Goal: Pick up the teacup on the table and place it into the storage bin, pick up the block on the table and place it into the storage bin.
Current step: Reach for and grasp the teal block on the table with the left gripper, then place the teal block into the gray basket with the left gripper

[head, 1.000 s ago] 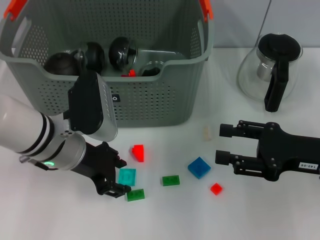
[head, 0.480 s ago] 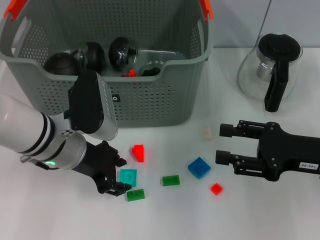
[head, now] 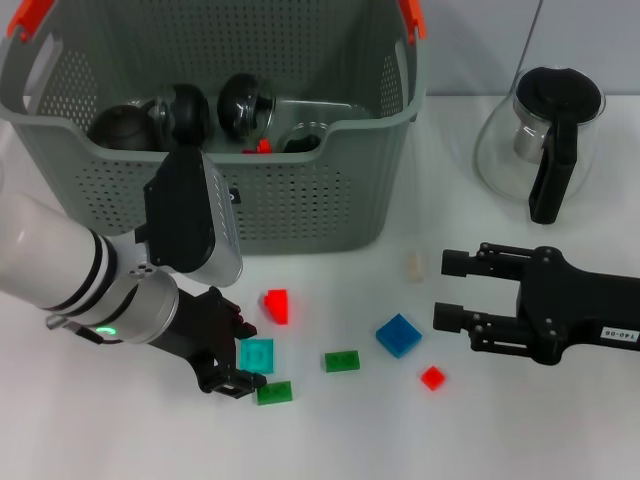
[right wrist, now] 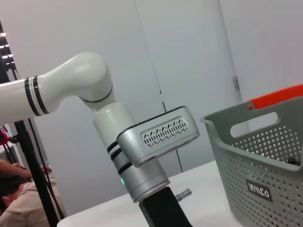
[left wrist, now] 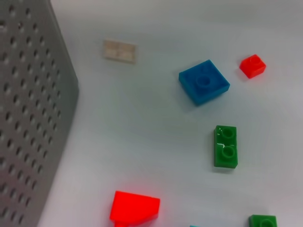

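White tabletop, toy bricks scattered across it, and the left gripper (head: 238, 362) is right down among them, fingers spread either side of the teal block (head: 255, 354). The jaws look apart, not yet clamped, with the block sitting between them on the table. Now the trouble spot: a small green brick (head: 272, 392) lies touching or just beside the lower finger. If the jaws close as they stand, that finger could drag the green brick along or pinch both at once, and a two-brick grab would likely slip on the lift.

Just beside the upper finger sits the red wedge block (head: 277, 305), so any sideways nudge may send it skidding. Farther right lie another green brick (head: 342, 361), the blue square brick (head: 398, 335) and a little red brick (head: 432, 377), all well apart from the action.

Behind it all stands the storage bin (head: 300, 205), dark rounded items already inside; I can't pick out a teacup on the table. The bin's wall is tall, so a low carry could clip its rim.

Over on the right, the right gripper (head: 445, 290) hovers idle, jaws apart, near the glass teapot (head: 545, 135).
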`<action>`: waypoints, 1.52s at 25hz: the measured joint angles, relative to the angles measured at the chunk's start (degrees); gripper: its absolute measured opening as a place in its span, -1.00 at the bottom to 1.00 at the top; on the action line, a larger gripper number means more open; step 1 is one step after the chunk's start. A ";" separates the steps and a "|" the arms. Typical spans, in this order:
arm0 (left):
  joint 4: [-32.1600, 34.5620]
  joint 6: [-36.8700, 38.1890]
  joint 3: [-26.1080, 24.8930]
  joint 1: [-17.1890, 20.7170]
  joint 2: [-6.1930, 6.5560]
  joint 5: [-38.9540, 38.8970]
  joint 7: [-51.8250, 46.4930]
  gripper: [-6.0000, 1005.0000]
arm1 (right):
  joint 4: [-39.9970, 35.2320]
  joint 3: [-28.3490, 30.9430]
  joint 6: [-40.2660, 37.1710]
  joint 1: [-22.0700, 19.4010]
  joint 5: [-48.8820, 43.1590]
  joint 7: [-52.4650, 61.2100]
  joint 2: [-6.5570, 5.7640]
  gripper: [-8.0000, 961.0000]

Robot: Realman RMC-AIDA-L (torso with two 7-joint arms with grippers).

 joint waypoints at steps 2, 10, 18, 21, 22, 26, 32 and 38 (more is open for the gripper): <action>0.00 0.01 0.02 0.00 0.00 0.06 -0.19 0.20 | -0.04 0.00 0.00 -0.07 0.00 0.00 0.04 0.49; -0.23 -0.58 0.72 0.01 0.00 0.10 -0.74 0.14 | 0.04 0.00 0.00 0.12 0.00 0.00 0.00 0.49; -0.32 -2.20 1.15 -0.23 0.06 0.81 -4.02 0.04 | 0.10 0.00 0.02 0.03 0.01 0.00 -0.05 0.49; -0.23 -2.23 1.14 -0.50 0.09 1.61 -4.72 0.00 | 0.17 0.00 0.02 0.01 0.01 0.00 -0.11 0.49; -0.16 -2.21 1.14 -0.51 0.09 1.73 -4.86 -0.01 | 0.18 0.00 0.02 0.00 0.01 0.00 -0.13 0.49; 0.78 -1.21 0.39 -0.52 0.09 1.62 -5.62 -0.17 | 0.11 0.00 0.02 -0.09 0.01 0.00 -0.12 0.49; 2.98 5.40 -8.43 -0.89 0.46 -2.77 -4.18 -0.20 | 0.04 0.00 0.02 -0.09 0.00 0.00 -0.12 0.49; -3.71 22.39 -32.21 -4.97 3.16 -13.18 4.06 -0.20 | -0.10 0.00 0.02 -0.03 0.00 0.00 -0.12 0.49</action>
